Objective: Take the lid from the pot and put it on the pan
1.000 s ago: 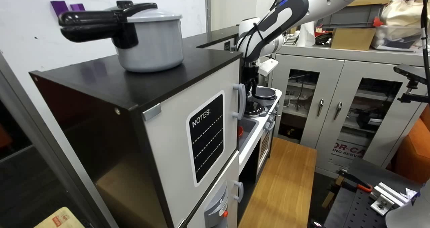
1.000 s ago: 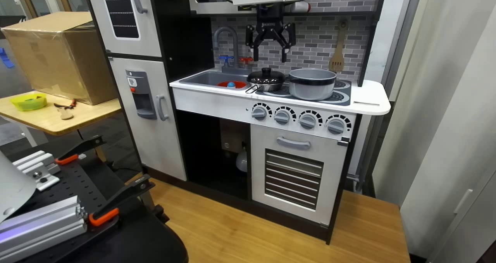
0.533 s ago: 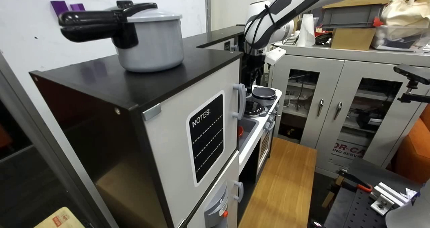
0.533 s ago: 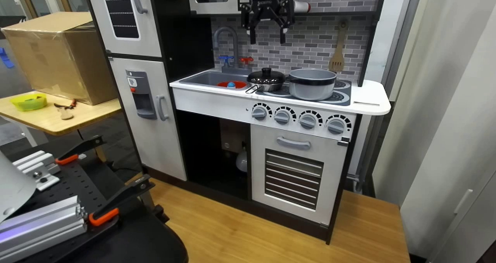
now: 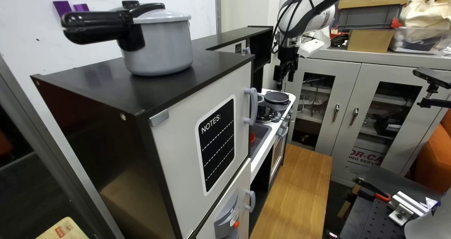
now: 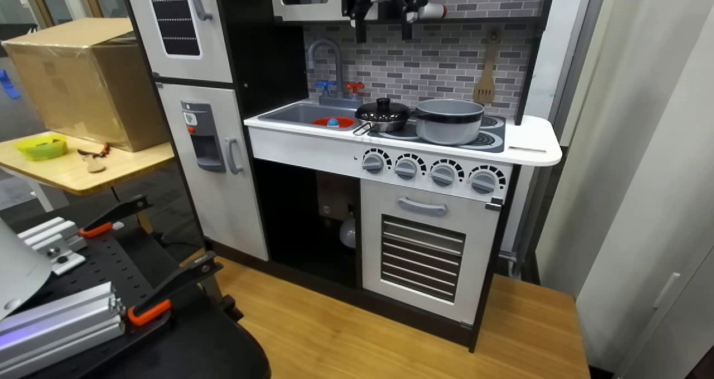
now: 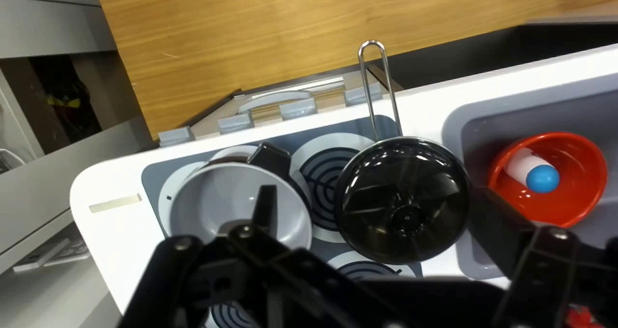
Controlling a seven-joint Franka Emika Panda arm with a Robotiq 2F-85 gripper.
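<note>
I'm watching one end effector (image 6: 384,36) hanging above the surface (image 6: 535,133), its two jaws standing apart; one black lid (image 7: 403,192) is covering one pan (image 6: 385,126), and one open pot (image 6: 450,131) is sitting just beside.

Black lid (image 7: 404,195) — grey pot (image 6: 449,129), black-banded

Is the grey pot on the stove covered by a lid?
No, the wrist view shows the open inside of the grey pot, while the black lid rests on the wire-handled pan beside it.
</note>
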